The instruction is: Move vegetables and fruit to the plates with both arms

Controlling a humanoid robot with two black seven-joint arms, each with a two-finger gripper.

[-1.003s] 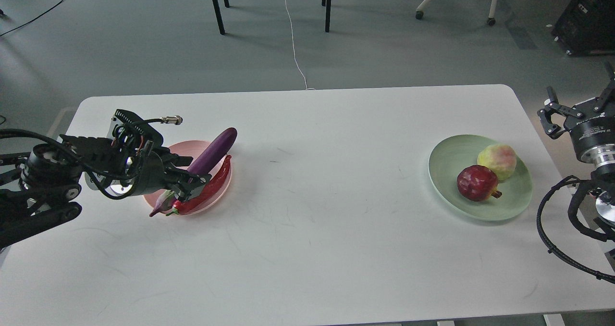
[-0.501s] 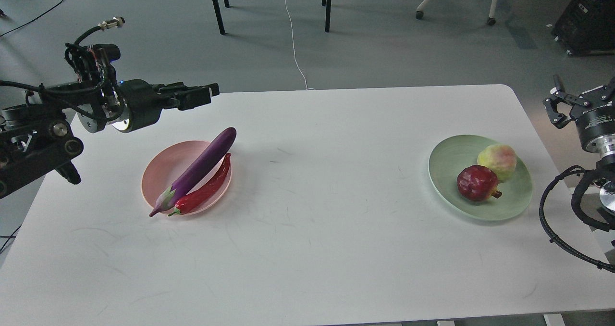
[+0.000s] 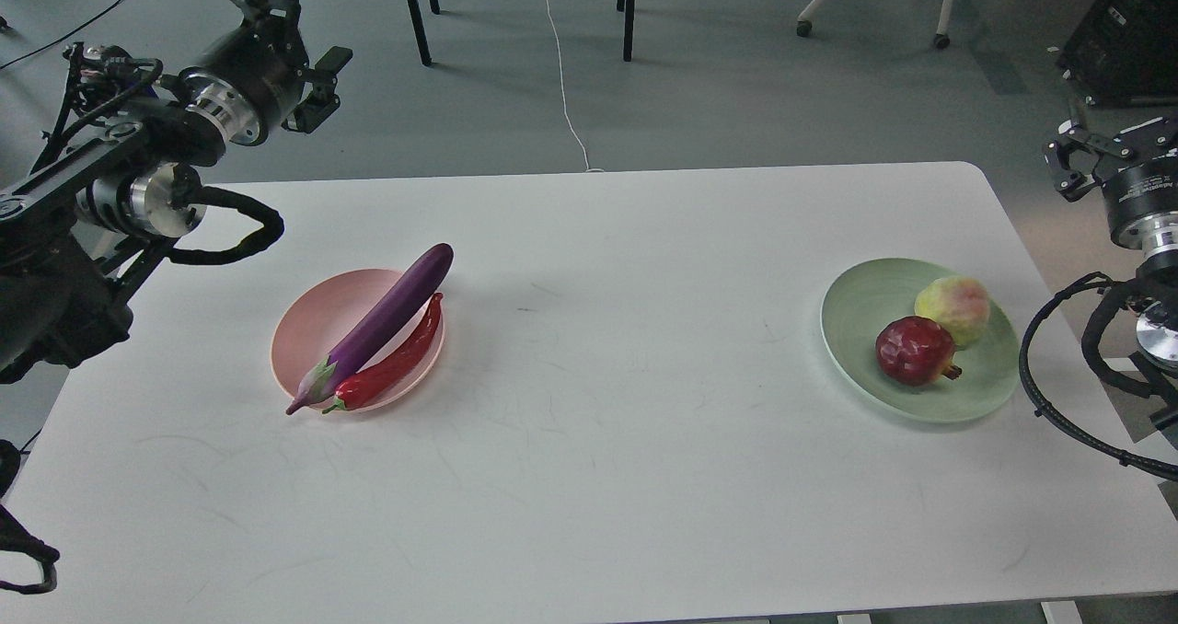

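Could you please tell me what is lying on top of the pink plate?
On the pink plate lie a purple eggplant and a red chili pepper, side by side. The eggplant's ends overhang the rim. The plate surface beneath them is covered.

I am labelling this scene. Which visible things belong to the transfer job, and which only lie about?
Job:
long purple eggplant
curved red chili pepper
round pale pink plate
bumpy yellow-green fruit
dark red pomegranate
round pale green plate

Lying about:
white floor cable
black chair legs
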